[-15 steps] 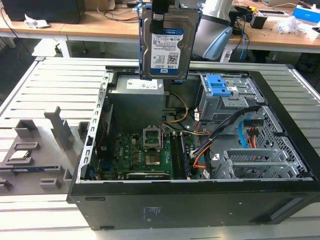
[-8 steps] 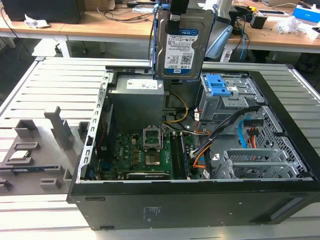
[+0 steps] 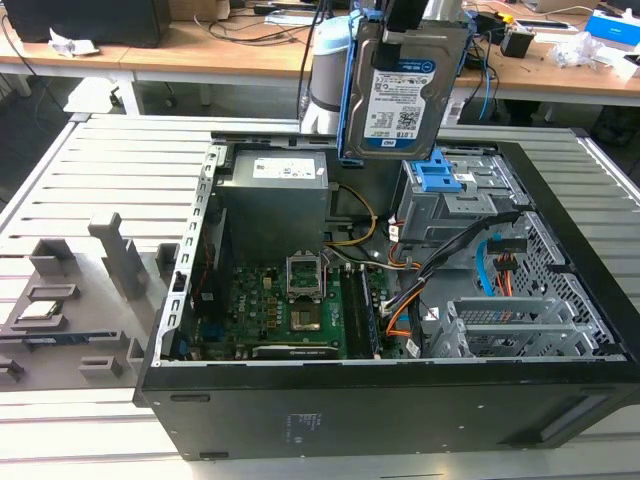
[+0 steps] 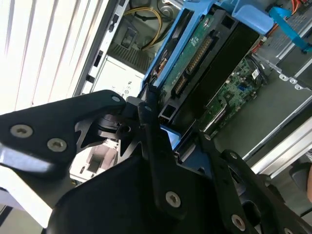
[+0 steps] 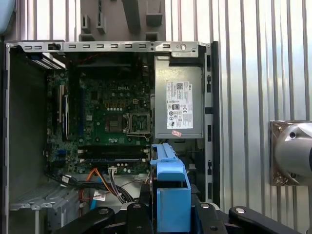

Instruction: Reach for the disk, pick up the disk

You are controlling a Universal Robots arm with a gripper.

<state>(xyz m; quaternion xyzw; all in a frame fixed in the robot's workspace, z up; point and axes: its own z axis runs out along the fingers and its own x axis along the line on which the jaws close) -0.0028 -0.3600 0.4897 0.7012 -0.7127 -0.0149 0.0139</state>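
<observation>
The disk point(image 3: 400, 95), a silver hard drive with a white-and-blue label and a blue frame, hangs upright in the air above the back of the open computer case point(image 3: 400, 400). My gripper point(image 3: 405, 22) is shut on its top edge. In the second wrist view the disk point(image 4: 195, 63) shows its green circuit board side, and the black fingers point(image 4: 152, 131) clamp its end, with the gripper point(image 4: 178, 144) closed around it. In the first wrist view the blue frame of the disk point(image 5: 171, 200) sits end-on between the gripper point(image 5: 171, 217) fingers.
Inside the case lie a motherboard point(image 3: 290, 310), a grey power supply point(image 3: 275, 195), loose cables point(image 3: 420, 275) and a drive cage with a blue latch piece point(image 3: 438, 180). A grey fixture point(image 3: 70, 310) holding a small chip stands on the slatted table at the exterior view's left.
</observation>
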